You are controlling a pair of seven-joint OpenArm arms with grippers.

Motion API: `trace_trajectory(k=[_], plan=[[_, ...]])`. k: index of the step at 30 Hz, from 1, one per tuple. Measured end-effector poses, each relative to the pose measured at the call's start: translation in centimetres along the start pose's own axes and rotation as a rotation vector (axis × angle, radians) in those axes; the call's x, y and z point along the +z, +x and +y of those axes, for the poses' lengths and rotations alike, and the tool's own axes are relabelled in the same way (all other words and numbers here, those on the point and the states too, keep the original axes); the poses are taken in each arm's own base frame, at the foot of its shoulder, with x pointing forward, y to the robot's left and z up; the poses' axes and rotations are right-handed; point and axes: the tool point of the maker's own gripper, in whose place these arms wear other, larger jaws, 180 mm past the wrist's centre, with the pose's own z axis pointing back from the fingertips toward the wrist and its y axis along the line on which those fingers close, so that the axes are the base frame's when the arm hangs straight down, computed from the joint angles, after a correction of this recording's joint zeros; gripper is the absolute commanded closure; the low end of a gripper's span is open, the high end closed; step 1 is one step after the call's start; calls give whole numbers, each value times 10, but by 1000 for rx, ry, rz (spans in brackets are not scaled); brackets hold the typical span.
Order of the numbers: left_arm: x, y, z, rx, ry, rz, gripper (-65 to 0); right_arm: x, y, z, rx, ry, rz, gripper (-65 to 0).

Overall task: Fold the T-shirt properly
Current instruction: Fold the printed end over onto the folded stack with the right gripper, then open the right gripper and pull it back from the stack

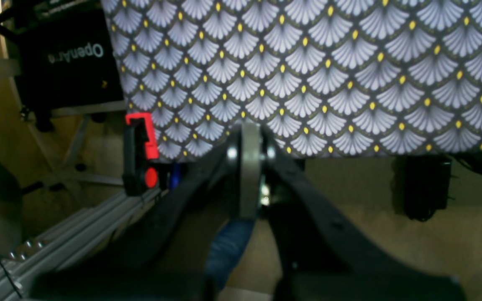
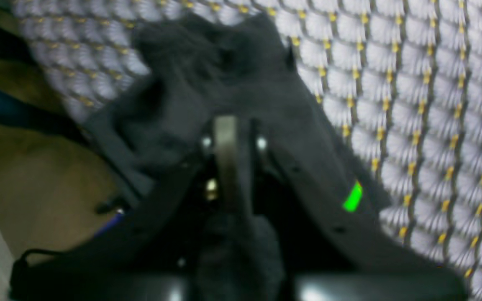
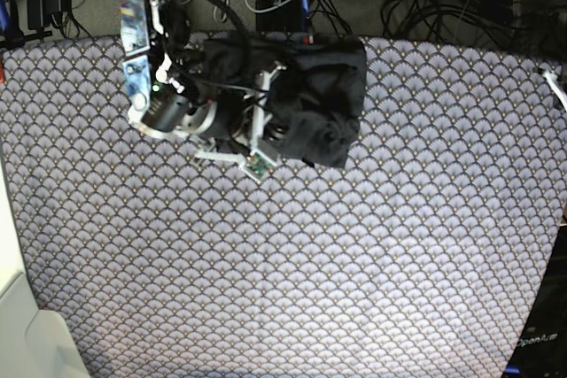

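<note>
Nearly closed with no cloth at its tips, the right claw moves above the crumpled charcoal-grey T-shirt at upper centre of the scallop-print worktop (left claw shut, empty); lifting could drag several layers together.

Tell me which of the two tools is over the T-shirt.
The right tool, on the base view's left: it moves nearly shut above the crumpled dark T-shirt. The left tool, shut, hangs off the edge of the patterned tablecloth, away from the shirt.
</note>
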Motion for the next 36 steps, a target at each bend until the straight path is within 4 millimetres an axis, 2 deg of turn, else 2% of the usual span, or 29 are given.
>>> trace_trajectory(k=[3,5,6,8,11,13,16,19,21,24,27,29,31,33,35,36], plan=[[-1,0,-1,2,-3,-1,-5,-7,-9,-5,-30,10,24,0],[-1,0,-1,3,-2,0,-5,-11,-14,2,-24,27,42,0],[-1,0,-2,3,-5,-4,-5,-14,-16,13,-8,50,51,0],[-1,-1,-1,2,0,2,-5,-22,-20,49,45,133,78,0],[-1,0,-1,2,-1,0,-5,-29,-13,91,120,240,70,0],[-1,-1,-1,2,-1,1,-5,-35,-15,104,149,278,86,0],[-1,-5,-3,-1,-8,10,-5,-42,-38,115,176,316,172,0],[-1,-13,-4,-6,-7,39,-5,-36,-42,128,271,343,180,0],[-1,-13,-3,-7,-4,39,-5,-27,-33,127,339,331,153,0],[-1,-10,-3,-7,-6,27,-9,-10,-20,111,449,250,135,0],[-1,-9,-3,-7,-7,24,-12,-2,-28,93,504,180,202,0],[-1,-8,-3,-8,-7,23,-44,0,-35,83,520,148,240,0],[-2,-7,-4,-5,-10,19,-125,3,-43,67,546,95,280,-1],[-2,-8,-6,-2,-15,18,-237,8,-54,56,561,75,317,-1],[-4,0,-9,17,-21,-6,-356,14,-66,45,574,56,368,-1],[-5,6,-11,27,-25,-23,-393,18,-68,41,574,43,373,-1]])
